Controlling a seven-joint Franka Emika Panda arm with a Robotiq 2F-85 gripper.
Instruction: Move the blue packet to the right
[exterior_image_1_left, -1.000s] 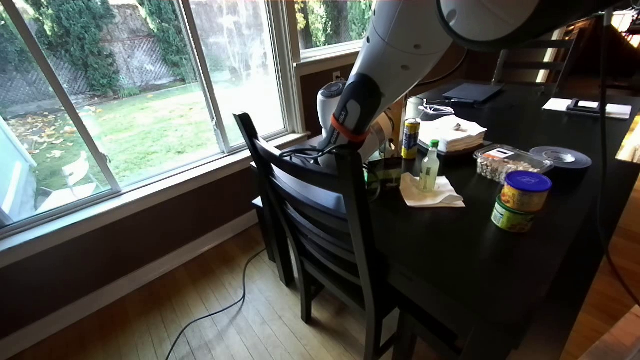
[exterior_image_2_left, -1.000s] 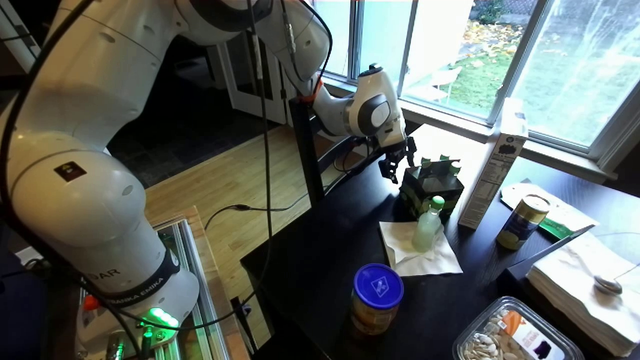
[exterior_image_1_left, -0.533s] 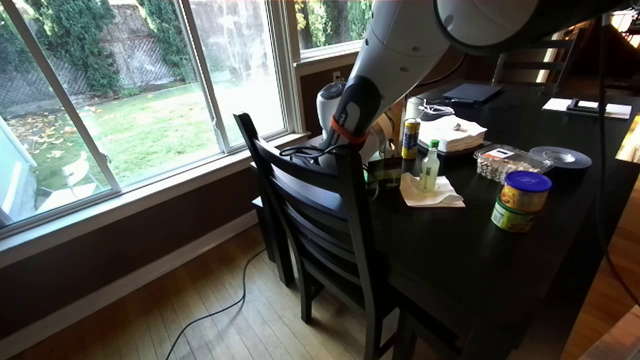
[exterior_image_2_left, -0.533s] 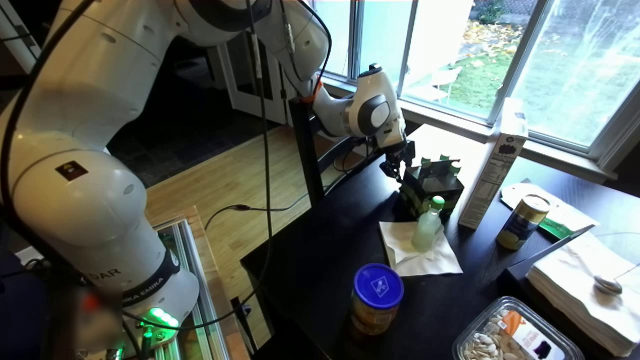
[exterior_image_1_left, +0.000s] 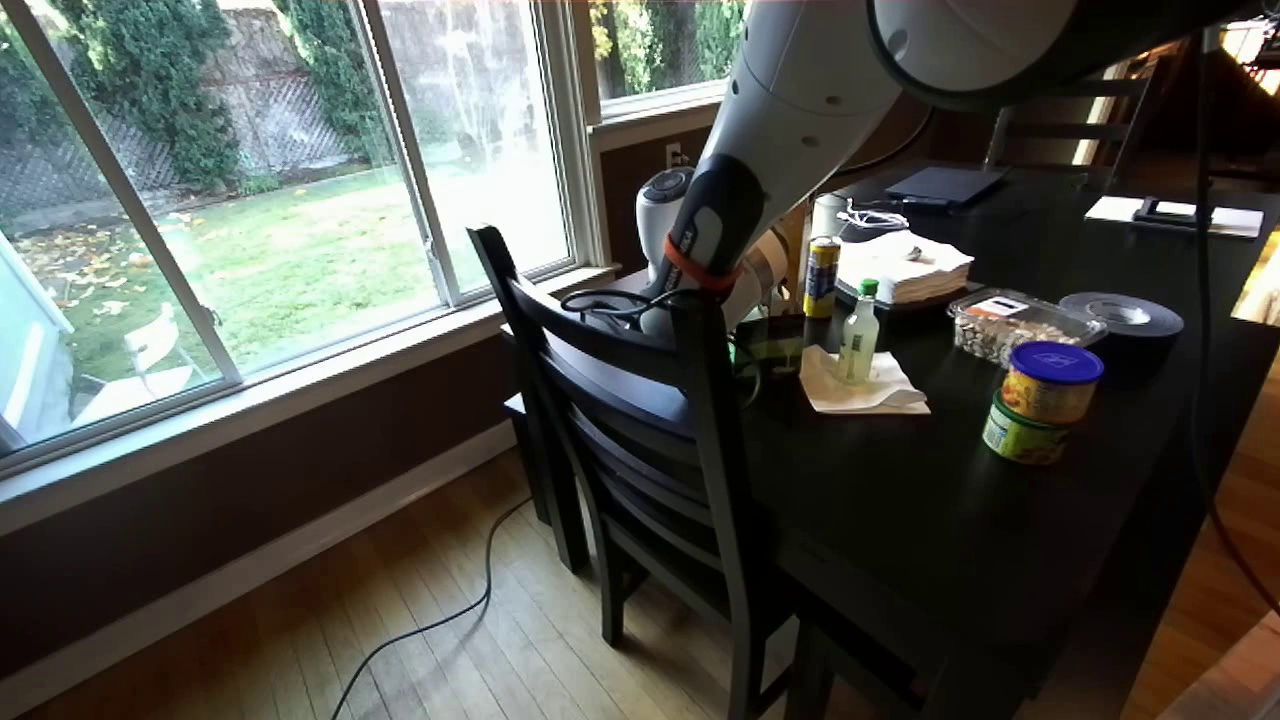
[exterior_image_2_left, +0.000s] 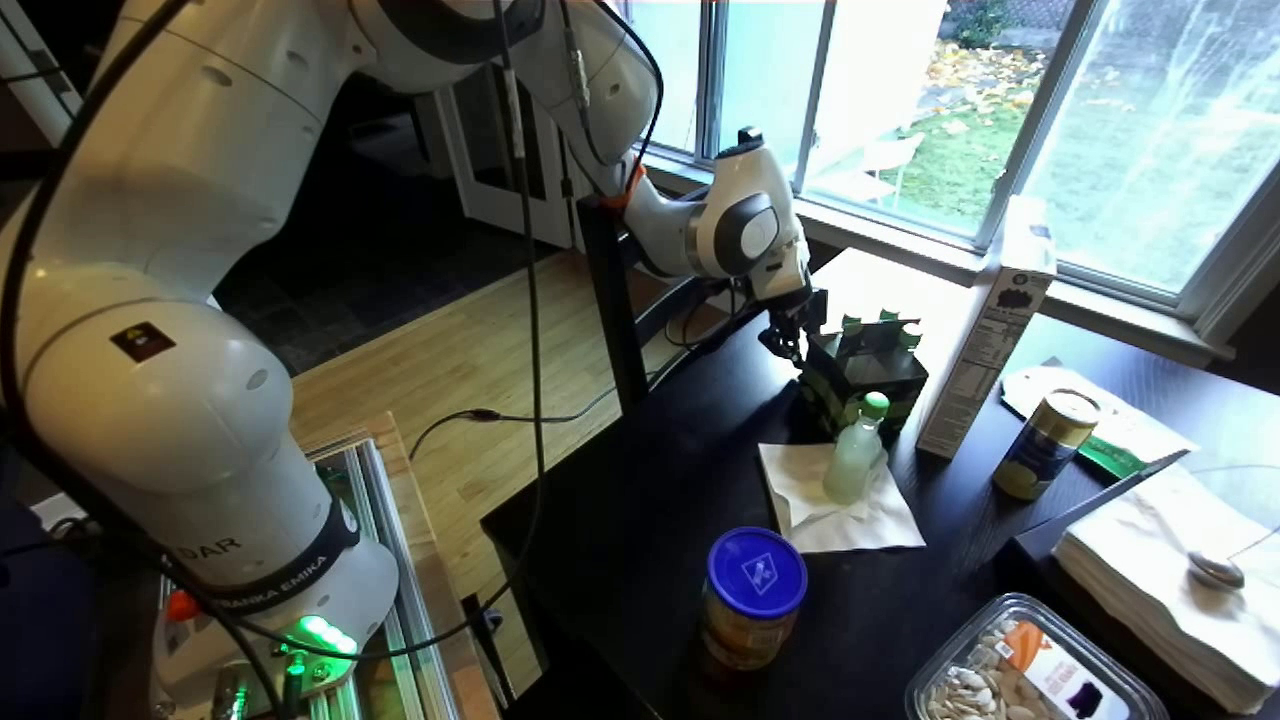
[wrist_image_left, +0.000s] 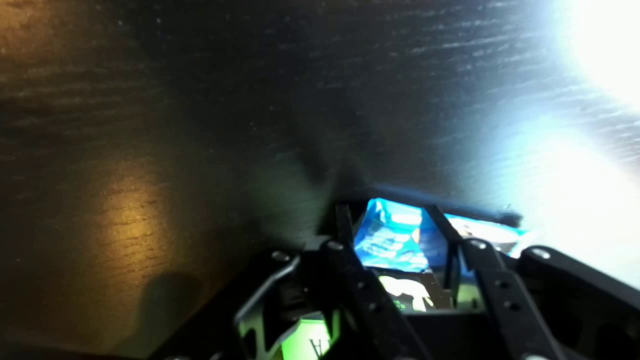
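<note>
The blue packet (wrist_image_left: 390, 237) lies low in the wrist view, shiny and printed. Its left part shows between the two fingers of my gripper (wrist_image_left: 388, 206), and its other end comes out beyond the right finger. These fingers stand apart, partly drawn in; no firm hold on the packet can be seen. In an exterior view the gripper (exterior_image_2_left: 803, 332) points down close beside a dark bottle carrier (exterior_image_2_left: 870, 375). The packet is hidden in both exterior views.
A black chair (exterior_image_1_left: 640, 400) stands close to the forearm. Near the carrier are a tall box (exterior_image_2_left: 985, 345), a green-capped bottle (exterior_image_2_left: 855, 465) on a napkin (exterior_image_2_left: 800, 515), and a gold-topped can (exterior_image_2_left: 1045, 445). A blue-lidded tub (exterior_image_2_left: 757, 580) stands nearer the robot base.
My gripper's fingers have moved closer together over the last second. The arm has hardly shifted, and the objects on the table stand where they were.
</note>
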